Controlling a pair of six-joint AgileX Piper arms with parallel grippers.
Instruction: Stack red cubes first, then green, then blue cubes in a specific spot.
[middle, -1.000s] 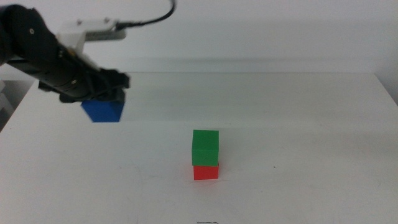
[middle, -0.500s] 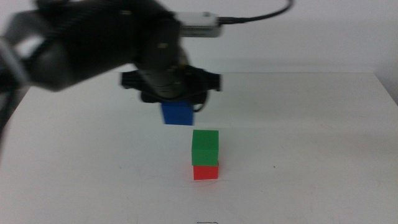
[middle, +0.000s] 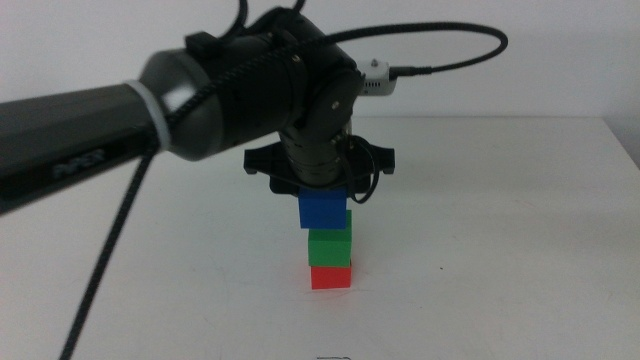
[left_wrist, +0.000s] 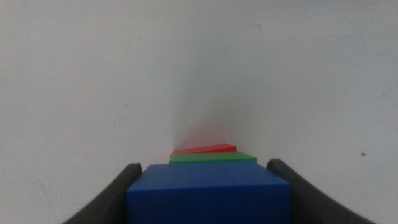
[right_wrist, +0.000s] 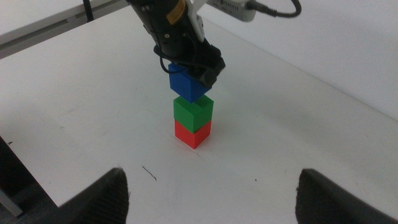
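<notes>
The left gripper (middle: 322, 196) is closed on the blue cube (middle: 323, 209), which is pinched between the two dark jaws and held directly above the stack. In the left wrist view the blue cube (left_wrist: 209, 193) fills the gap between the jaws, and thin slivers of the green cube (left_wrist: 213, 158) and the red cube (left_wrist: 204, 149) are seen beyond its far edge, so a near-vertical alignment is suggested. From the middle view the blue cube's underside is seen at or just above the top of the green cube (middle: 330, 247); whether the two faces are touching cannot be told.

The green cube is seated squarely on the red cube (middle: 331, 277), which rests on the white table (middle: 500, 250) at the chosen spot. Two of the three stacking steps are therefore judged complete. What is left appears to be the settling of the blue cube onto the green one, its release, and the withdrawal of the arm without the tower being nudged.

The right gripper (right_wrist: 211, 193) is held well back from the stack, with its jaws spread wide and nothing between them.

Faint lettering is visible on the left arm's grey sleeve (middle: 70, 168), but it is too blurred to be read with confidence. No other labels or markings are seen on the cubes, but a few small dark marks are seen on the table.
</notes>
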